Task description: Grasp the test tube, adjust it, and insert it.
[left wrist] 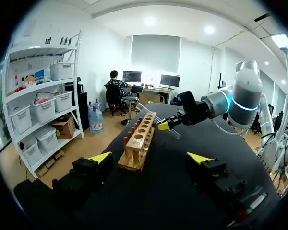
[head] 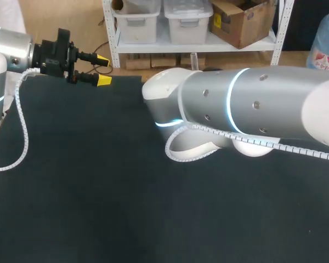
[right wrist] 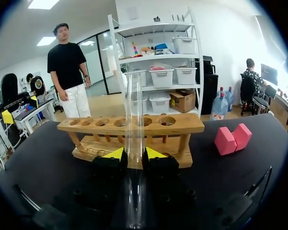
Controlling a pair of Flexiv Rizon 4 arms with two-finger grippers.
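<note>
Test tube (right wrist: 134, 110) pinched in my right jaws, seemingly just short of the wooden rack (right wrist: 182, 124); left jaws spread, upper left.

R gripper (right wrist: 134, 154) clamped on tilted test tube (right wrist: 134, 98), wooden rack (right wrist: 185, 124) just ahead, pink block (right wrist: 232, 138) beside rack

Head cam: high, behind me, facing down on the tabletop (head: 88, 197). My right arm (head: 252, 109) sits close under it and fills the middle. Left wrist cam: low over the tabletop, looking past my left fingers (left wrist: 100, 158), end-on down the rack (left wrist: 138, 141) to my right arm. Right wrist cam: close to the same rack, broadside, looking along the test tube (right wrist: 134, 110).
</note>
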